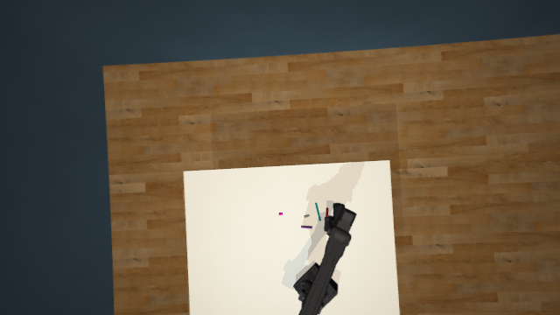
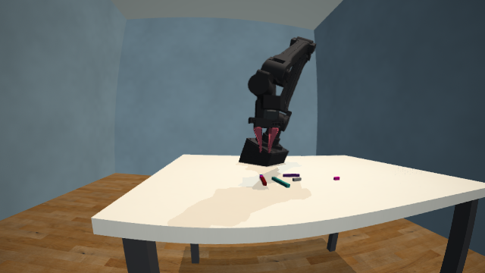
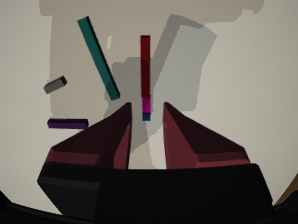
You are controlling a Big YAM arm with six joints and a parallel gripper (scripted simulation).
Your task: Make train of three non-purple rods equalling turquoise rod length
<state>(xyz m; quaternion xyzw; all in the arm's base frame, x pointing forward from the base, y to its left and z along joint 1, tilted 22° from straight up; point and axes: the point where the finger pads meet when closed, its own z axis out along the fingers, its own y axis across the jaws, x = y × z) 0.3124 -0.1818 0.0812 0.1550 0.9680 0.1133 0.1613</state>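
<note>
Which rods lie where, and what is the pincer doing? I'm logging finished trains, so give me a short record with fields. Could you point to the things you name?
train: red rod [image 1: 327, 212] [image 2: 263, 180] [image 3: 145, 67], magenta rod in line [image 3: 146, 105], blue rod [image 3: 146, 117]
train order: red, magenta, blue; end to end, apparently straight
lengths: 7 + 2 + 1 = 10, matching turquoise
turquoise rod [image 1: 318, 212] [image 2: 280, 182] [image 3: 98, 58]: apart, slanted beside the train
other loose rods: grey rod [image 1: 306, 215] [image 2: 296, 179] [image 3: 55, 85]; purple rod [image 1: 306, 227] [image 2: 291, 175] [image 3: 68, 124]; second magenta rod [image 1: 281, 213] [image 2: 336, 178]
pincer [image 2: 264, 152] [image 3: 147, 110]: open, empty, above the table
exact gaps: cannot tell
</note>
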